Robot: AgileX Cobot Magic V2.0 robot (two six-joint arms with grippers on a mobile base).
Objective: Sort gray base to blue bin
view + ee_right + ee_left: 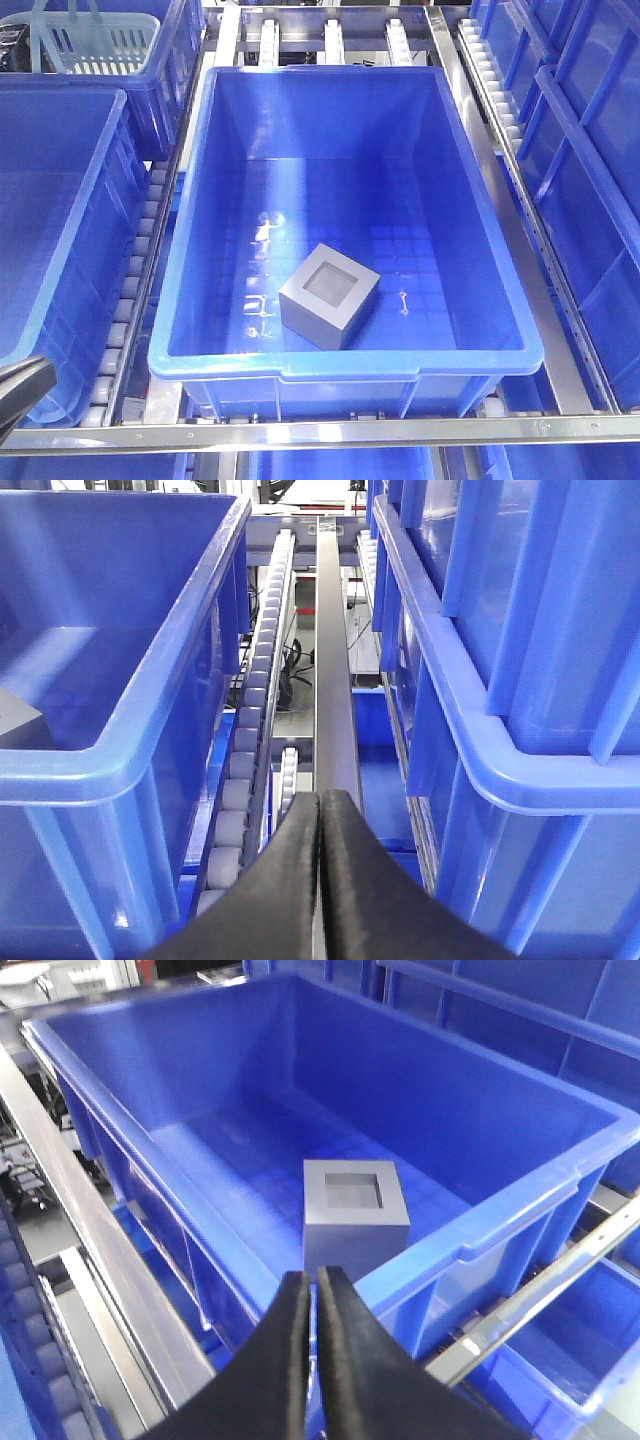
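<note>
Left gripper (312,1290), closed on nothing outside the blue bin's (345,362) near rim, and right gripper (320,810), likewise closed and empty, leave the gray base (329,293) on the bin floor, recess upward; apparently rigid, light, best pinched across 2 opposite flat faces.

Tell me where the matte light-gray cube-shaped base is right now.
In the front-facing view the gray base sits on the floor of the large blue plastic bin, near its front wall, recess facing up, with neither gripper touching it.
</note>
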